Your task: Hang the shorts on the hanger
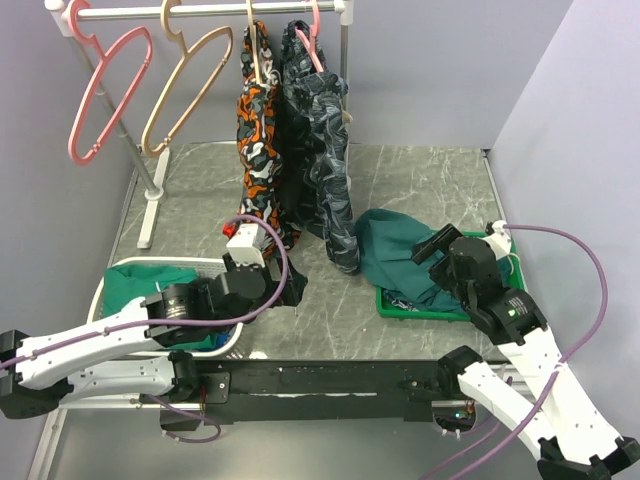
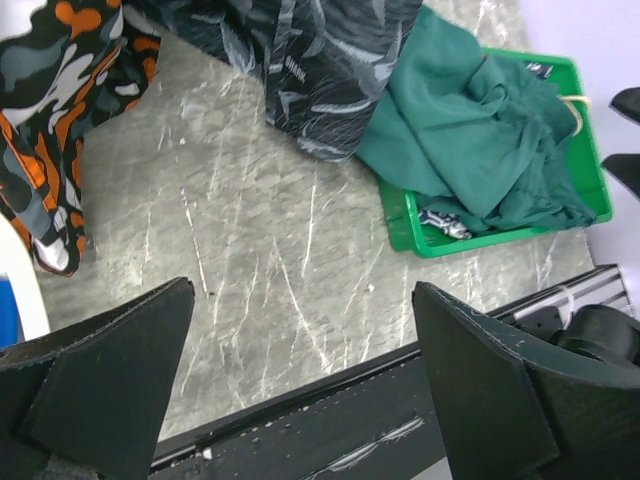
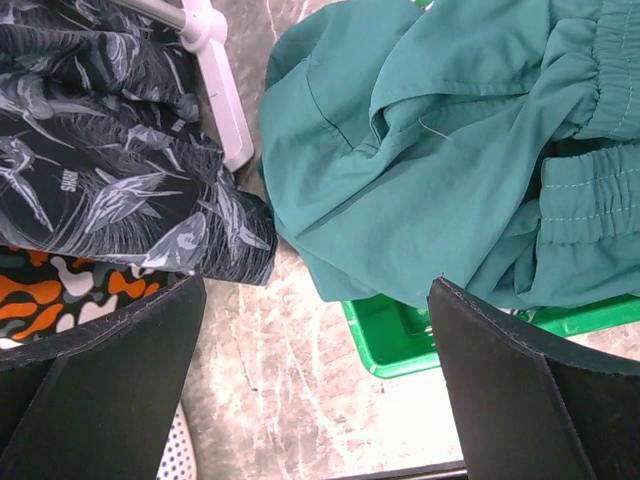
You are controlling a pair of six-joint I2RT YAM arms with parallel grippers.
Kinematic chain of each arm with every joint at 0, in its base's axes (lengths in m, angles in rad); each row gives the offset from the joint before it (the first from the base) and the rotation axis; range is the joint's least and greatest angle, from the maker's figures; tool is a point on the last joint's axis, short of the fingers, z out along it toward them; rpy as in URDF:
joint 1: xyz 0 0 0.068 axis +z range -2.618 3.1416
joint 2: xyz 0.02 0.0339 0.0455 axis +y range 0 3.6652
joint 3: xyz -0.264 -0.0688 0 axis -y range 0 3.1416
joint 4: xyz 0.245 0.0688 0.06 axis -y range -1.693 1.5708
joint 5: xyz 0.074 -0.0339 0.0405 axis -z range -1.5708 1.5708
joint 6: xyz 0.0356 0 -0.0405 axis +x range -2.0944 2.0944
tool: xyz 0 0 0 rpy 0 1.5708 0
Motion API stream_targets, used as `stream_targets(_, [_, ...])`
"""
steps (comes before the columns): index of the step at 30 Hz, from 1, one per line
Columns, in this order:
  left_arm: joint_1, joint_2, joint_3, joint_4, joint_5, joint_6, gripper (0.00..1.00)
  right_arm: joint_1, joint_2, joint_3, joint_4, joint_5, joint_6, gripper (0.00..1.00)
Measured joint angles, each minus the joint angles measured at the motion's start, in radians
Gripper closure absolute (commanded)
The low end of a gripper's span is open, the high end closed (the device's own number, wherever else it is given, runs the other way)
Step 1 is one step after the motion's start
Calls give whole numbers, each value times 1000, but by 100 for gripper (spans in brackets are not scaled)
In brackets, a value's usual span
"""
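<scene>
Left fingers and right fingers gape empty; shorts apparently spill over the green tray.

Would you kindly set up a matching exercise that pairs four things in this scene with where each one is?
Things:
1. teal shorts
2. tan hanger
3. orange camouflage shorts
4. white basket

Places:
A. hanging empty on the rail
B. hung beside the grey patterned shorts
C. holding a green garment
D. heaped in the green tray

Pairs: 1-D, 2-A, 3-B, 4-C
</scene>
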Motion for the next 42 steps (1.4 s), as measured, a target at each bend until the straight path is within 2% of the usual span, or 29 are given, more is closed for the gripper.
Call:
stream_targets(14, [0, 32, -2, -21, 15, -6, 4, -1, -45, -78, -16, 37, 24, 0])
stream_targets(19, [0, 32, -2, -20, 27, -5, 4, -42, -43, -87, -27, 43, 37, 0])
stream_targets(22, [0, 32, -2, -16, 32, -2, 4, -134, -33, -107, -7, 10, 28, 0])
stream_targets(28, [0, 22, -2, -9, 40, 3, 3, -467, 76, -240, 87, -182, -35, 0])
stream_targets(30, [0, 9, -2, -8, 40, 4, 4, -510, 126, -272, 110, -216, -40, 2])
stream_targets(32, [0, -7, -3, -5, 40, 6, 3, -538, 175, -291, 140, -248, -38, 9])
stream_targets(33, [0, -17, -3, -5, 40, 7, 4, -545, 190, -295, 156, -257, -38, 34])
stream_targets(36, [0, -46, -3, -5, 40, 12, 4, -576, 251, -298, 217, -291, -47, 100])
stream_targets(42, [0, -81, -3, -18, 35, 11, 3, -598, 289, -239, 211, -349, -61, 100])
